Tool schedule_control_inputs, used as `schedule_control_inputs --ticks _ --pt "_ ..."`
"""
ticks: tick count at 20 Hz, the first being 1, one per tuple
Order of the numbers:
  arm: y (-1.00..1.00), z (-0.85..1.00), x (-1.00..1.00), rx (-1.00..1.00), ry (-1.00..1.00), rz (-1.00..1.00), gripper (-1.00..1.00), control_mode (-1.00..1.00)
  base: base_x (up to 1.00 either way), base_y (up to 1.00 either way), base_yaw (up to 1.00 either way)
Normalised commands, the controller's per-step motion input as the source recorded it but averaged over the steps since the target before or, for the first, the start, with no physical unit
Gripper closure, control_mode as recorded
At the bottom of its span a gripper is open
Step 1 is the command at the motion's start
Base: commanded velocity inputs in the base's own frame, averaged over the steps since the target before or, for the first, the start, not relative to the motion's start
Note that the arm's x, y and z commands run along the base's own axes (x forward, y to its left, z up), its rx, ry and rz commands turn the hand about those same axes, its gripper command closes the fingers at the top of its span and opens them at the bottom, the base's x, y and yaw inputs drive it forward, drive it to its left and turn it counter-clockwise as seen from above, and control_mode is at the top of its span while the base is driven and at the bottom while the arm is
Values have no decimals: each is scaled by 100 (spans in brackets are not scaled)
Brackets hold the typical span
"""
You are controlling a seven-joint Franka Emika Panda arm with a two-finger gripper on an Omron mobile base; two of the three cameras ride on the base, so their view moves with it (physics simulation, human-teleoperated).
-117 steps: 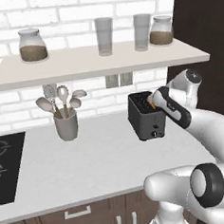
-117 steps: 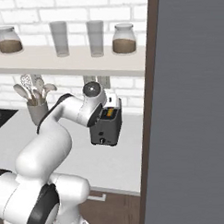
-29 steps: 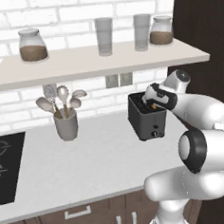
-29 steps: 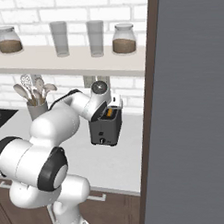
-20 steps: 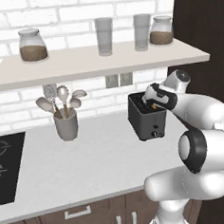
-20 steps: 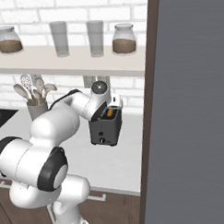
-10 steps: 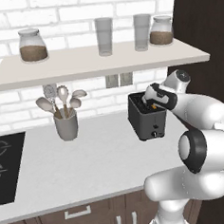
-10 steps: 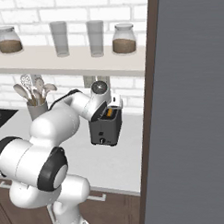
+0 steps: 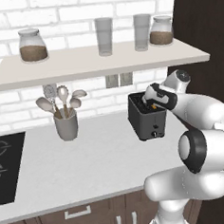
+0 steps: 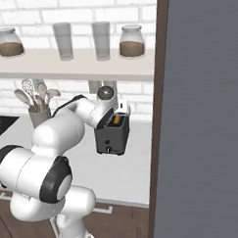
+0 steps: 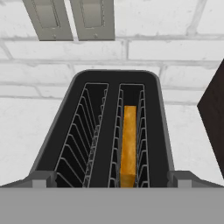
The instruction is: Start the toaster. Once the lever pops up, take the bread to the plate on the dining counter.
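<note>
Claw [image 9: 147, 100] released, poised above toaster [image 9: 146, 116]. Bread [image 11: 128, 144] stands edge-on in the slot at 3 o'clock. Recommend centring the fingers astride the slice, descending straight, clear of the wire guides.

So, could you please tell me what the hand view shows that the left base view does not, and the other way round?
The hand view alone shows inside the toaster's two slots: wire racks, with the bread standing on edge in the right slot. The left base view alone shows the utensil cup, the black hob, the shelf with jars and glasses, and the open hand over the toaster. Both show the toaster, the wall switches and the white brick wall.
</note>
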Motion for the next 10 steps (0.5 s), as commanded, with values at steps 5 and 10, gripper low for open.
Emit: schedule_control_inputs --ticks 5,10 --pt "0 0 0 0 0 0 -100 -100 0 0 0" --pt "0 0 0 0 0 0 -100 -100 0 0 0"
